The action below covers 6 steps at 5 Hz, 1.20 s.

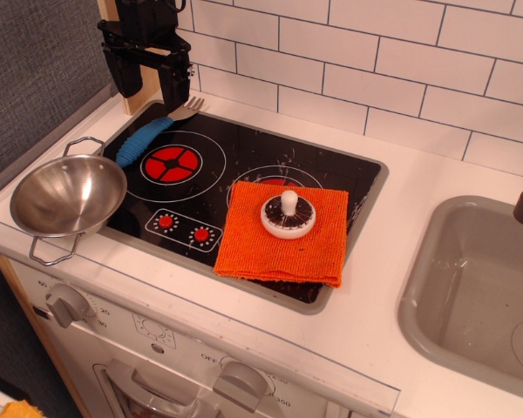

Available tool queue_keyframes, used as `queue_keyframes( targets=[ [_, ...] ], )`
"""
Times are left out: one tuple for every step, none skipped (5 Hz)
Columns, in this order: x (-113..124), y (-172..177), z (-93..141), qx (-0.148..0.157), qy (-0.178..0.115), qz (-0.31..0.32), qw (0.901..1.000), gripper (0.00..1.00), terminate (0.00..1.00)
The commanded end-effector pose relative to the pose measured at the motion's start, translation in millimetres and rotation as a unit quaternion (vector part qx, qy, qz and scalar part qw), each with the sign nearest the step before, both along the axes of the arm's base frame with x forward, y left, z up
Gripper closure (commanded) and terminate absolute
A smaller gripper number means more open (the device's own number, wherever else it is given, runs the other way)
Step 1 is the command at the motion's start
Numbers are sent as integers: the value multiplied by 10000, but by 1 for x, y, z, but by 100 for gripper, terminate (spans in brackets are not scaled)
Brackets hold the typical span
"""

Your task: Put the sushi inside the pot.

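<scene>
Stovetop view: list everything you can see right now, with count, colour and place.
sushi: 1, white with dark top ring, on the orange cloth
orange cloth: 1, orange, over the stove's right burner
pot: 1, shiny steel, at the stove's left edge, empty
fork: 1, blue handle with grey tines, back left of stove
stove: 1, black with red burner
sink: 1, grey, right
claw: 1, black, above the fork, holding nothing, jaws apart
</scene>
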<state>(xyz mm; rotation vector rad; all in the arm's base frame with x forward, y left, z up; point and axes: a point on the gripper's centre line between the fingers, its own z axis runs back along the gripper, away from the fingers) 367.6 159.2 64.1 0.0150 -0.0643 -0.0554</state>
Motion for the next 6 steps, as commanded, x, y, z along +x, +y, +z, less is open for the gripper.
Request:
queue_keyframes(
  targets=[
    [0, 0, 0, 0, 0, 0, 10000, 0, 0],
    [-3, -21, 4, 90, -144, -387, 9991, 0, 0],
    [-6, -58, 16, 2, -441, -1091, 9931, 0, 0],
    [-19, -108, 34, 3, -693, -2005, 9772, 0, 0],
    [-34, -141, 33, -49, -753, -2570, 9634, 0, 0],
    [-43, -169, 32, -136, -812, -2970, 9513, 0, 0]
  ],
)
